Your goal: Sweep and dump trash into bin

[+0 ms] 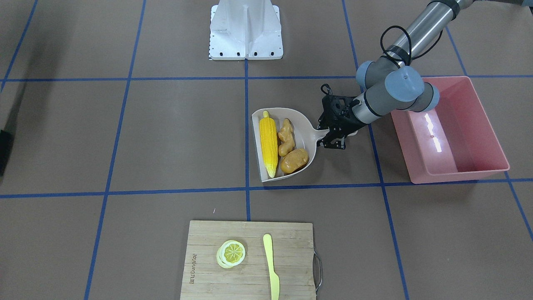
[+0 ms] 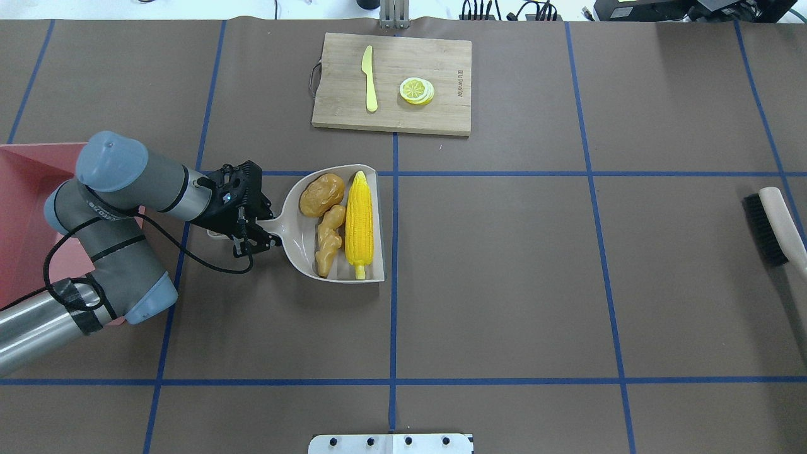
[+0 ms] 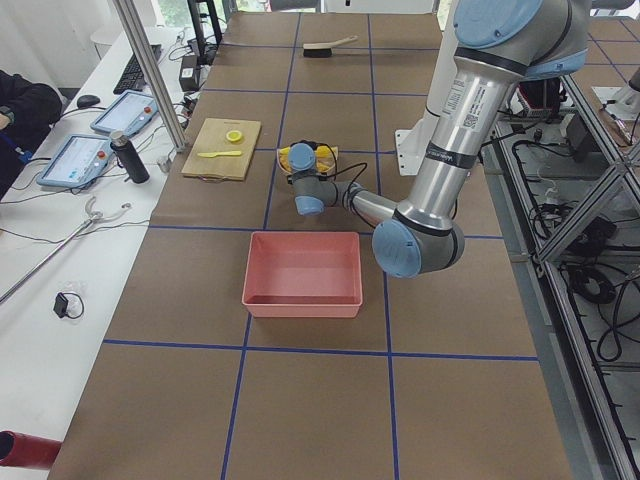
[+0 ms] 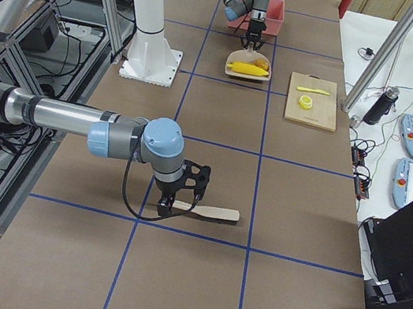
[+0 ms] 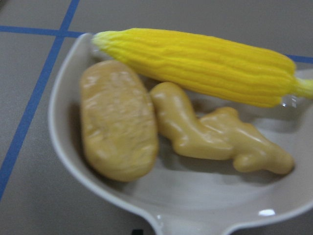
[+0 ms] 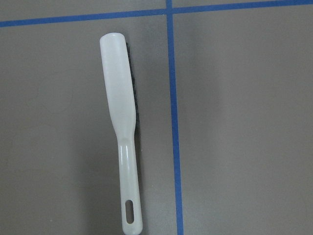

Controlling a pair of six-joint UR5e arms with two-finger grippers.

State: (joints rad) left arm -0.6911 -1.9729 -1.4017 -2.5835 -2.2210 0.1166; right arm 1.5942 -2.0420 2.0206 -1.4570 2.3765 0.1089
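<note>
Left gripper (image 2: 260, 228) pinches narrow on the beige dustpan's (image 2: 301, 243) handle | in the pan, just past the fingers: ribbed yellow corn cob (image 2: 359, 217), knobbly tan ginger root (image 2: 329, 239), glossy brown lump (image 2: 321, 194), side by side | translucent pink bin (image 1: 483, 121) near, apart | right gripper (image 4: 169, 206) beside the white brush (image 6: 120, 103), fingers spread wide | matte brown table (image 2: 504, 265), blue tape lines (image 2: 394, 284).
</note>
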